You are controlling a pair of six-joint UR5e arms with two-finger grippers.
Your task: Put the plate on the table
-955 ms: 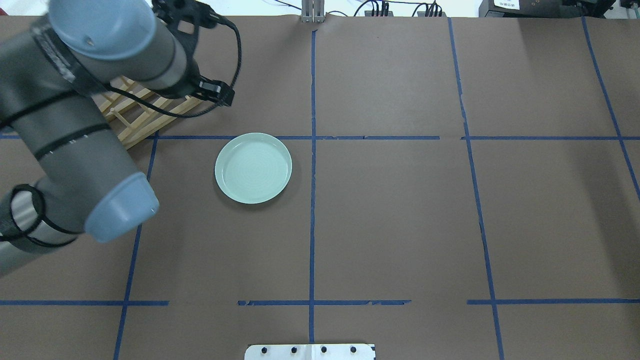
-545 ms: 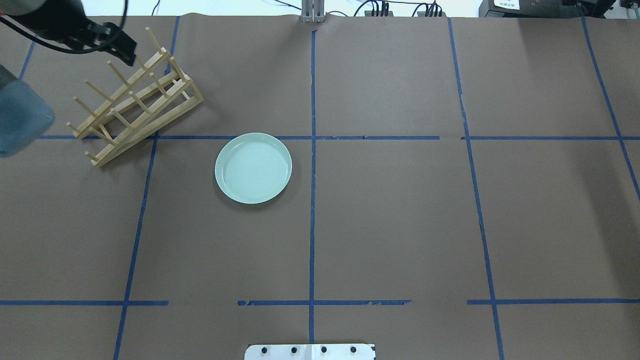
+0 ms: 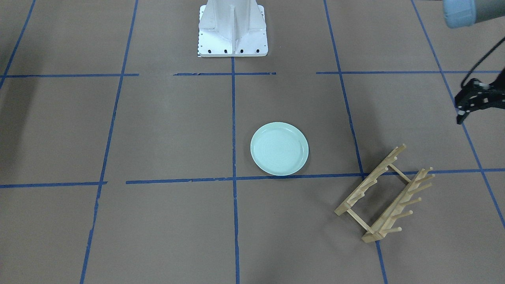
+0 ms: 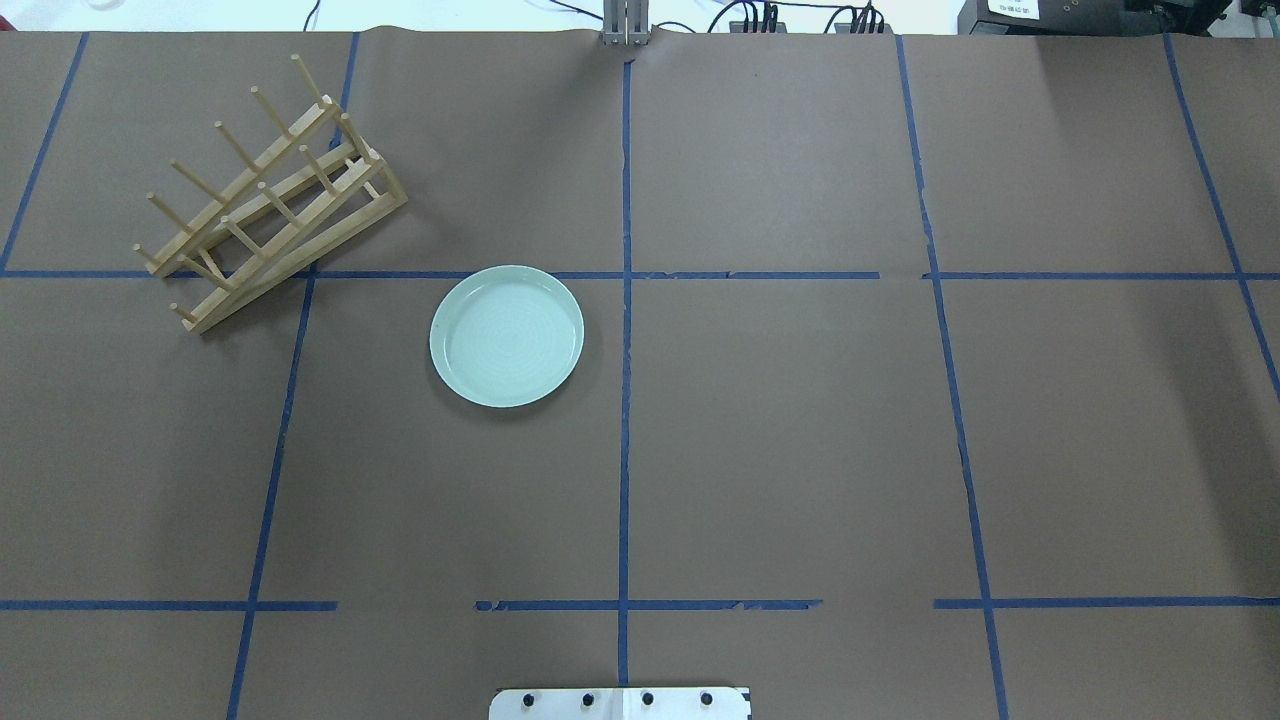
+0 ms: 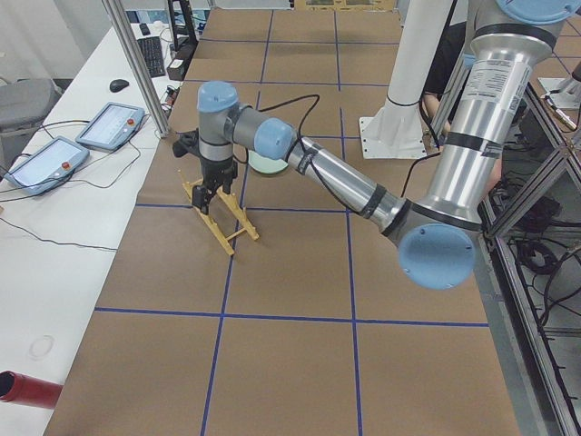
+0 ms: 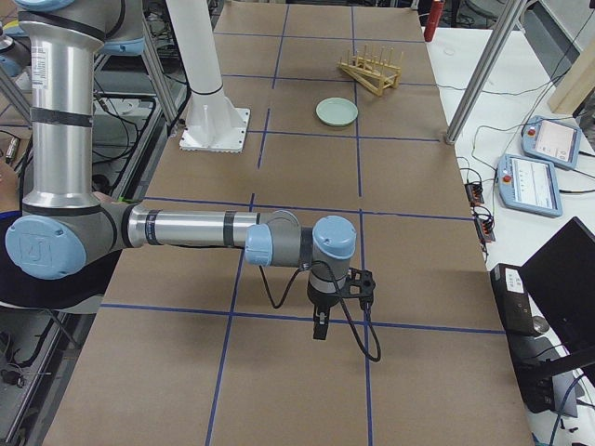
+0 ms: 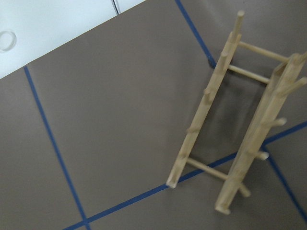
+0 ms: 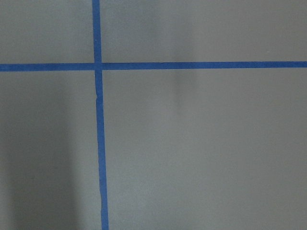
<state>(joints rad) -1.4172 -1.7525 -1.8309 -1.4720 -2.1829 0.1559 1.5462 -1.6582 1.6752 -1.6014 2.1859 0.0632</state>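
The left tool [image 5: 208, 193] is hanging beside the wooden rack [image 4: 270, 200], open and empty. If it dips, it meets bare table. Well off to that tool's right, the plate [image 4: 507, 336] is lying flat on the surface [image 4: 800, 450]. The right tool [image 6: 321, 327] is hovering far beyond the plate, likewise open and empty. I am counting one rack, one plate and two tools.

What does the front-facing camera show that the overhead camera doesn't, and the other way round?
Only the front-facing view shows the left gripper at its right edge, clear of everything, with the left arm's blue joint cap above it. Only the overhead view shows the cables past the table's far edge; no arm appears in it. Both show the mint-green plate lying flat on the table, with the empty wooden peg rack nearby, not touching it.
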